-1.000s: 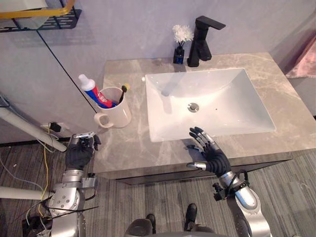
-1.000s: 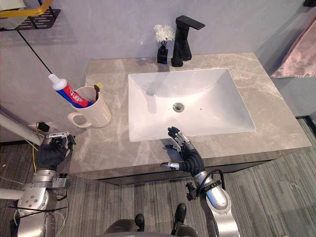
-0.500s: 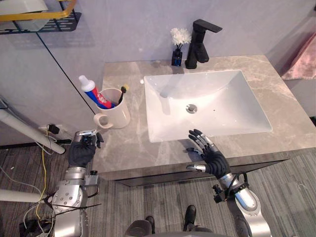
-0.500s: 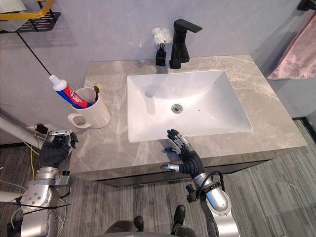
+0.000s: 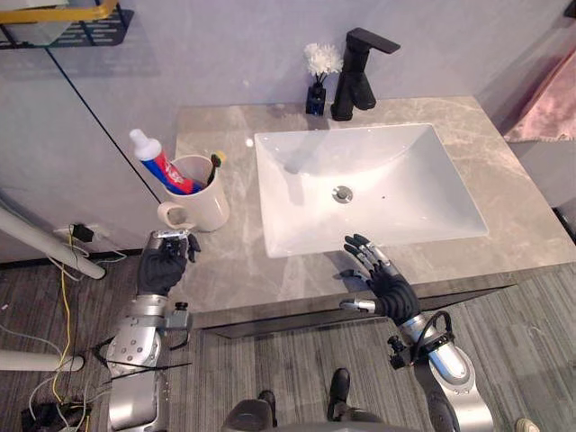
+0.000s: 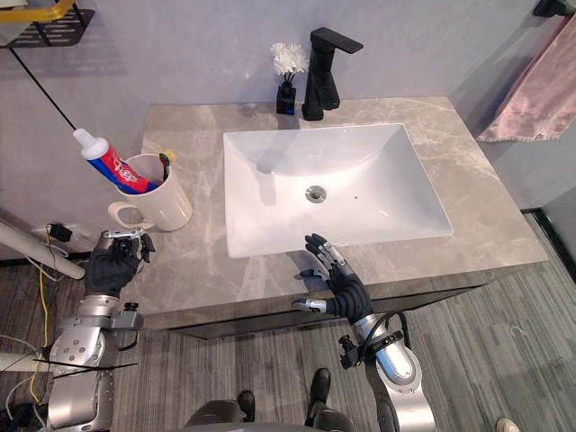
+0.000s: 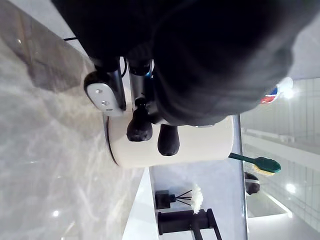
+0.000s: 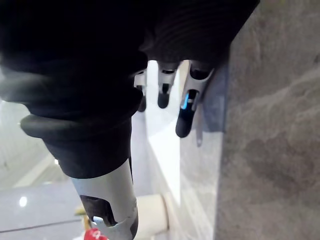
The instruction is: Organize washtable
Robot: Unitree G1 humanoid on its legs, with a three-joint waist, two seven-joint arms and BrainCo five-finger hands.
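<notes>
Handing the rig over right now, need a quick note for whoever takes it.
Left hand: fingers curled, holding nothing, at the counter's left front edge, just short of the mug.
Right hand: open, fingers spread, over the counter by the basin's front rim.
Done: toothpaste and toothbrush stand in the mug.
Left: probably placing the mug; nothing else lies loose.

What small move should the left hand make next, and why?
Probably ease the left hand forward to the handle of the mug: the hand sits just in front of it holding nothing, and the mug, with toothpaste and toothbrush, stands at the counter's left edge.
</notes>
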